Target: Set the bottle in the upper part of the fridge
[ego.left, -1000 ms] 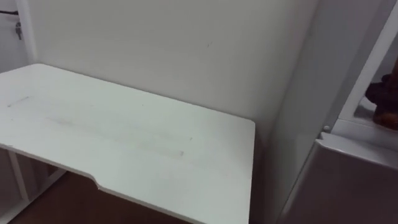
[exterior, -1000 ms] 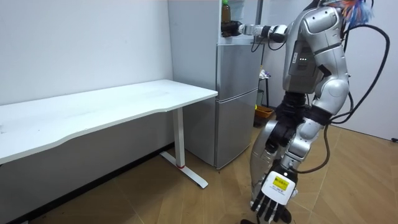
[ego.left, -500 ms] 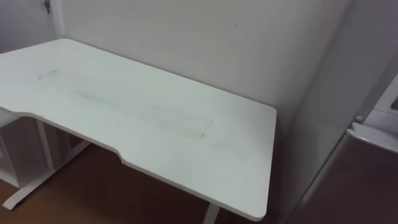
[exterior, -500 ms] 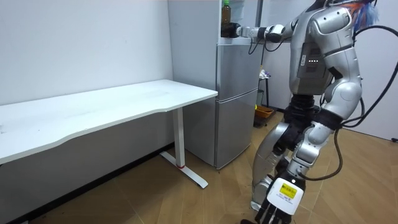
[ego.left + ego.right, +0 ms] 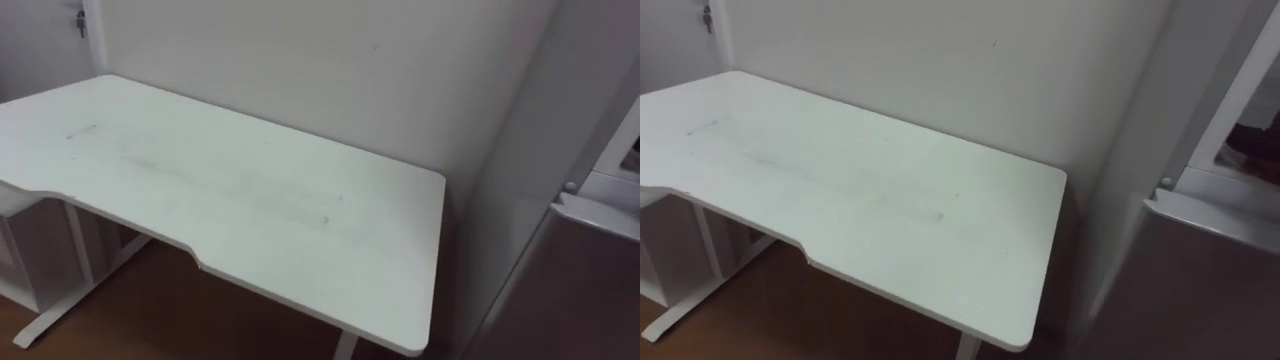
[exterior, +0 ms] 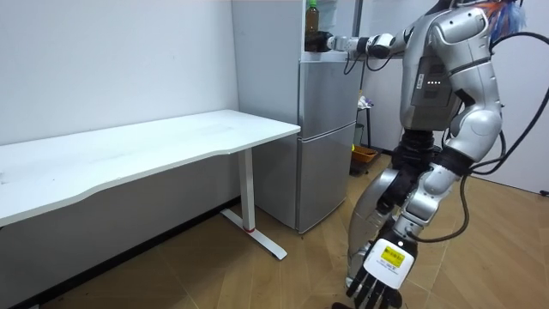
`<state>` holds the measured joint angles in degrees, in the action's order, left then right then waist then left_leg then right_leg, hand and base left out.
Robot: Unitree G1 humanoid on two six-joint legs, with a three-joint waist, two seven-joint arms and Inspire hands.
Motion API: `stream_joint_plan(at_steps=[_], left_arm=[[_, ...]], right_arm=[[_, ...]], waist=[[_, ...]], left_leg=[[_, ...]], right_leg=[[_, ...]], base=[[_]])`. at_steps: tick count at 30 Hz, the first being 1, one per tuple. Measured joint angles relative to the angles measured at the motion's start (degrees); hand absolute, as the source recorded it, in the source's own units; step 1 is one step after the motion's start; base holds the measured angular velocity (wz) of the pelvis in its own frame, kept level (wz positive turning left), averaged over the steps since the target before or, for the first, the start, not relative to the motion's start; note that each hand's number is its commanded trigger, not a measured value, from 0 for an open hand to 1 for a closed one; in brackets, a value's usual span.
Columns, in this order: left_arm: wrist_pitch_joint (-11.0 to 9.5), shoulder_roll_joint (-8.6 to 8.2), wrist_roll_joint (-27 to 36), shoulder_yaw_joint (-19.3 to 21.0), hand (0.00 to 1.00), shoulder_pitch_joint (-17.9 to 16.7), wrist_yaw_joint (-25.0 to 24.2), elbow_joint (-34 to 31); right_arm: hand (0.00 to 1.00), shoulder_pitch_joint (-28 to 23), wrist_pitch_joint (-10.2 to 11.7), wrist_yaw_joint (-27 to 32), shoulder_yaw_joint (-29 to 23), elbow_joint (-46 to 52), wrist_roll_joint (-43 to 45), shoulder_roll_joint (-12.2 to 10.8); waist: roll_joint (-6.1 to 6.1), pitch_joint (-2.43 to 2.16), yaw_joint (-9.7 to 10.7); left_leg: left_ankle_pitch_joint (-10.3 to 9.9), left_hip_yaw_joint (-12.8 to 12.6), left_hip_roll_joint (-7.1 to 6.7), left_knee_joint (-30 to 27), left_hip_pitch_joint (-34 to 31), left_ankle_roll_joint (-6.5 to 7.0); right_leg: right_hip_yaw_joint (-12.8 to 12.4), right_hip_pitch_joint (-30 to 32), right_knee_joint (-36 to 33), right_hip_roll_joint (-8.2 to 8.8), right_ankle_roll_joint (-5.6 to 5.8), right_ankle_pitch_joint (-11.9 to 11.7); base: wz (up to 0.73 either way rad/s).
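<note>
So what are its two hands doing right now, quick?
Left hand: open, hanging low, holding nothing.
Right hand: up at the bottle in the top of the fridge; whether it grips cannot be told.

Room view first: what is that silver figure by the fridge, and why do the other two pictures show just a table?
The silver figure is a humanoid robot that stands on two legs and has two arms ending in hands. The room view comes from a camera standing a few metres off. The two eye views come from a stereo camera on the robot's head, so they show nearly the same thing: a bare white table with the fridge to its right. In the room view the robot stands beside the fridge and stretches its right hand into the upper compartment, at the foot of a bottle. It is too small to tell whether the hand grips the bottle. Its left hand hangs open near the floor.
</note>
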<state>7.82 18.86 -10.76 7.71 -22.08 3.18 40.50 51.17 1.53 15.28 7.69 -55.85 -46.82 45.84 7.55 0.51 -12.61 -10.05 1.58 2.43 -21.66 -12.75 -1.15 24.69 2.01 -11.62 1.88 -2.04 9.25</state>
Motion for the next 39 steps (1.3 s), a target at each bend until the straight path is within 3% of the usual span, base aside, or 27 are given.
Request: stream_joint_plan(at_steps=[6,8,14,19,27,34,39], left_arm=[[0.00,-0.02,-0.04,0.01,0.00,-0.87,0.12,-0.07],[-0.04,-0.03,0.04,0.04,0.00,-2.16,0.21,-0.17],[0.11,-0.76,-0.08,0.83,0.00,-3.31,0.81,-0.09],[-0.44,-2.00,-0.07,1.62,0.00,-3.30,1.58,1.61],[-1.16,-3.56,-0.09,3.61,0.00,-3.71,1.39,3.64],[-1.48,-4.67,-0.09,5.58,0.00,-4.39,1.09,4.54],[-1.48,-4.94,-0.03,5.65,0.00,-4.45,1.22,4.55]], right_arm=[[0.00,-0.01,-1.17,-3.18,0.04,-0.04,-1.73,0.01],[0.00,-0.02,-2.18,-4.45,0.09,-0.02,-2.19,0.01],[0.00,-0.19,-4.15,-5.40,-0.04,1.33,-0.33,0.01],[0.00,-0.85,-4.24,-5.00,-0.19,5.76,-0.42,0.01],[0.00,-3.28,-4.13,-4.16,-5.13,15.71,-0.32,0.01],[0.00,-6.07,-4.07,-3.83,-7.09,19.84,-0.30,0.01],[0.00,-12.50,-4.06,-1.78,-9.57,30.90,0.37,0.01]], waist=[[-0.16,-0.58,0.34],[-0.14,-0.90,1.17],[0.41,-1.24,2.88],[0.11,-1.04,4.94],[-0.25,-0.76,6.57],[-0.21,-0.96,7.46],[-0.80,-1.24,7.69]], left_leg=[[0.00,-1.07,0.06,1.06,2.06,0.02],[0.04,-1.42,-0.01,2.07,3.12,0.06],[0.34,-1.50,-0.50,4.30,5.80,-0.06],[0.59,-1.99,-1.07,6.36,8.68,0.05],[0.39,-4.05,-1.06,8.55,12.14,0.27],[0.39,-4.58,-1.03,9.05,12.90,0.28],[0.35,-5.01,-1.01,9.23,13.30,0.28]], right_leg=[[-0.86,-1.32,0.27,0.01,0.06,0.02],[-1.02,-2.25,0.99,0.14,0.19,0.00],[-0.82,-4.07,1.11,0.63,0.55,0.53],[-1.08,-5.75,1.18,0.92,0.96,0.87],[-2.38,-7.74,2.01,1.02,1.34,1.03],[-3.00,-7.85,1.96,1.04,1.37,1.05],[-4.12,-7.67,2.01,0.93,1.42,1.09]], base=[[-0.07],[0.00],[0.00],[-0.04],[-0.11],[-0.04],[-0.06]])
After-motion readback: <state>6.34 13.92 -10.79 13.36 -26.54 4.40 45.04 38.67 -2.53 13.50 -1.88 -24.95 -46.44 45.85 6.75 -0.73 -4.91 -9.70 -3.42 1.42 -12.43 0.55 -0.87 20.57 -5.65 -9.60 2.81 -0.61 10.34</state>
